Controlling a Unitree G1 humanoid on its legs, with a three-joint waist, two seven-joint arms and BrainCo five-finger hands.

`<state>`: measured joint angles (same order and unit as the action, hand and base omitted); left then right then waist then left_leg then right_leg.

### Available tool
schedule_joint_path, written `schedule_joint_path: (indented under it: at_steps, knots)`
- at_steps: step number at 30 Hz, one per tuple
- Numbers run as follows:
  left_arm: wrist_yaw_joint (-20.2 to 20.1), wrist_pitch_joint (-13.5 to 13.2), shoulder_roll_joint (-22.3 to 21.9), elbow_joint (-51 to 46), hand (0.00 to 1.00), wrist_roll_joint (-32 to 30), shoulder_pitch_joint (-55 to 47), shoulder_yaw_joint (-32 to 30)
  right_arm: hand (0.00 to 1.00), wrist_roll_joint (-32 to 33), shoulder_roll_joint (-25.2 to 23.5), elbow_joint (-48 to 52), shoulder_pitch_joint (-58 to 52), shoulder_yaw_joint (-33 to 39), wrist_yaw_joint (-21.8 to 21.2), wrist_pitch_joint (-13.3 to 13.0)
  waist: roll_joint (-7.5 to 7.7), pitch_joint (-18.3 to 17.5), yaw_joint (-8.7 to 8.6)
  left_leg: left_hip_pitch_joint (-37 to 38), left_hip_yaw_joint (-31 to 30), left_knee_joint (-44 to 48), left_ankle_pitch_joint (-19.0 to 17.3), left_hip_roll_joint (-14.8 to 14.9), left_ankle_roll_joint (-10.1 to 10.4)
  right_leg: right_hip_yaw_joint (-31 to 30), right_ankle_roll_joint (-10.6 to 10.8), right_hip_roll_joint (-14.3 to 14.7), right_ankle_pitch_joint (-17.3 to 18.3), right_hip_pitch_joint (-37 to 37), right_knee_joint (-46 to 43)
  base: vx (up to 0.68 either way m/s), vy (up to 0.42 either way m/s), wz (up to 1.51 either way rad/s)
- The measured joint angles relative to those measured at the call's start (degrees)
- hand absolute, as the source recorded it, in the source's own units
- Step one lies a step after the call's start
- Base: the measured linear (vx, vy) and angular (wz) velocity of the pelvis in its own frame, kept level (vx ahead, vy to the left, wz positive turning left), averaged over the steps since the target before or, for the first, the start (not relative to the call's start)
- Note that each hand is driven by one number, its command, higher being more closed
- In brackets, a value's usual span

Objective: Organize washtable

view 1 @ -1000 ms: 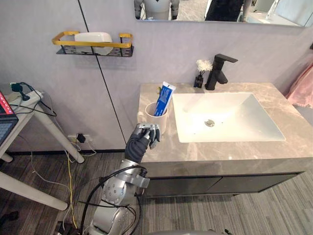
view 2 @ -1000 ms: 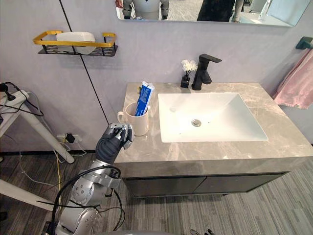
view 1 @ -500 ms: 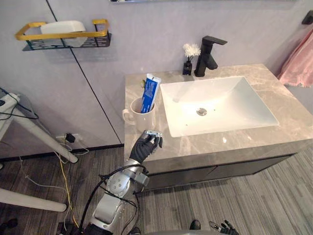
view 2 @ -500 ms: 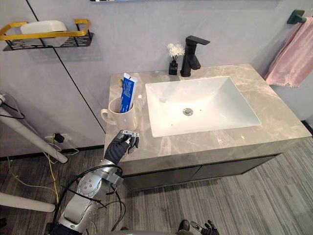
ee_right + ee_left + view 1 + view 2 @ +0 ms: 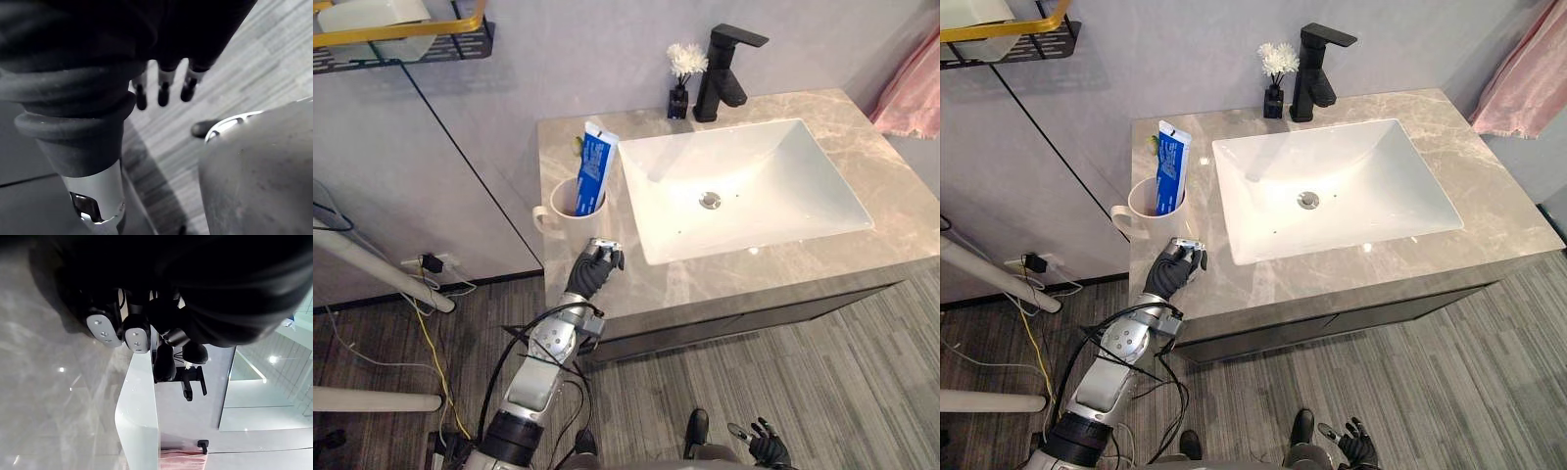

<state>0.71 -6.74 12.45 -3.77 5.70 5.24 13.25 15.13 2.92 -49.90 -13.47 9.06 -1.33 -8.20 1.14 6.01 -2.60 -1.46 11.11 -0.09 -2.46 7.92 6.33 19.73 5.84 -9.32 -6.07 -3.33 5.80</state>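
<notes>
My left hand (image 5: 594,267) rests at the front edge of the counter (image 5: 744,274), fingers curled into a fist with nothing in them, just in front of the cup (image 5: 570,217). The cup stands beside the sink (image 5: 773,176) on its left, a blue toothpaste tube (image 5: 595,171) leaning in it. My right hand (image 5: 766,448) hangs low over the floor (image 5: 862,372), fingers straight and loose.

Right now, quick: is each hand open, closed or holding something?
Left hand: closed, fingers curled, holding nothing, by the mug on the countertop.
Right hand: open, fingers relaxed, hanging low above the floor.
</notes>
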Motion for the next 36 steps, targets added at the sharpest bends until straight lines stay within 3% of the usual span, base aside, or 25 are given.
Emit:
schedule_joint_path:
  at_steps: [14,25,32,36]
  knots:
    - [3.15,0.08,0.07,1.27,1.00,-4.51,8.48,-5.36,0.00,0.02,-0.49,5.34,-1.05,-0.04,-0.07,-0.25,0.39,3.71,0.12,-4.25,1.23,2.20,0.01,0.09,0.00,-2.83,-0.33,-0.03,-1.49,-4.49,-0.14,-0.02,-0.011,-0.07]
    - [5.52,0.90,2.09,5.92,1.00,-8.07,21.70,-6.98,0.00,0.09,-0.50,8.68,-2.23,-0.65,-0.09,-0.39,0.81,7.60,0.17,-8.13,1.50,4.32,0.02,0.17,-0.01,-3.84,-0.88,-0.07,-2.91,-8.01,-0.16,-0.04,-0.009,-0.03]
    - [8.07,1.18,2.45,6.69,1.00,-7.36,25.69,-7.80,0.00,0.16,-0.66,8.69,-2.24,-0.84,-0.07,-0.48,1.04,8.71,-0.20,-9.31,1.49,4.85,0.02,0.18,-0.02,-4.00,-0.98,-0.07,-3.05,-9.04,-0.17,0.00,0.000,0.00]
    - [8.60,0.47,4.15,7.86,1.00,-4.69,30.37,-8.42,0.00,0.20,-0.52,9.75,-2.27,-1.09,-0.01,-0.73,1.23,11.14,-0.21,-10.12,1.40,5.38,0.02,0.21,-0.02,-4.23,-1.01,-0.25,-3.03,-10.19,-1.30,-0.01,0.001,-0.01]
